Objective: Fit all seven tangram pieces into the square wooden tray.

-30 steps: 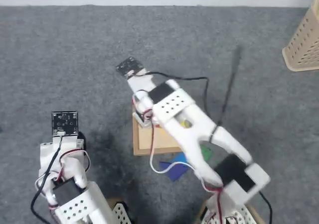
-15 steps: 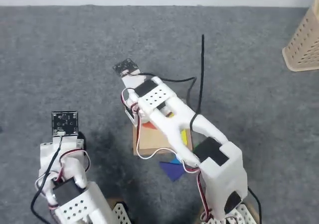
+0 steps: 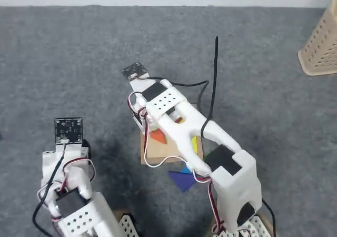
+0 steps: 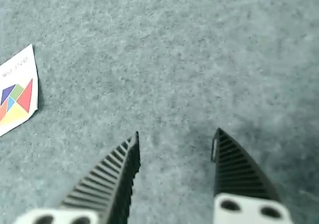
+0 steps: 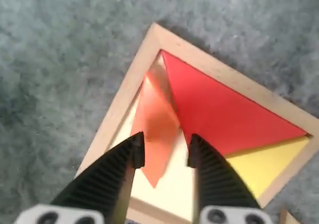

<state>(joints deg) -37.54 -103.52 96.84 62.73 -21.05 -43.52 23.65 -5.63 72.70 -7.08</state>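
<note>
The square wooden tray (image 5: 119, 104) lies on the grey carpet, with a big red triangle (image 5: 219, 114) and a yellow triangle (image 5: 259, 164) flat inside it. My right gripper (image 5: 164, 142) hovers open over the tray's corner. An orange parallelogram (image 5: 157, 119) lies blurred just below and between its fingers, beside the red one. In the high view the right arm covers most of the tray (image 3: 143, 151), and the orange piece (image 3: 158, 137) shows at its side. A dark blue piece (image 3: 182, 180) lies on the carpet in front of the tray. My left gripper (image 4: 174, 144) is open above bare carpet.
A white card (image 4: 17, 94) with a tangram picture lies on the carpet off to one side of the left gripper. A tan slatted basket (image 3: 321, 42) stands at the back right. The left arm (image 3: 68, 184) sits at the front left.
The right arm swung left over the tray's far-left corner. The orange parallelogram now shows lower and larger in the tray. The left arm stayed still.
</note>
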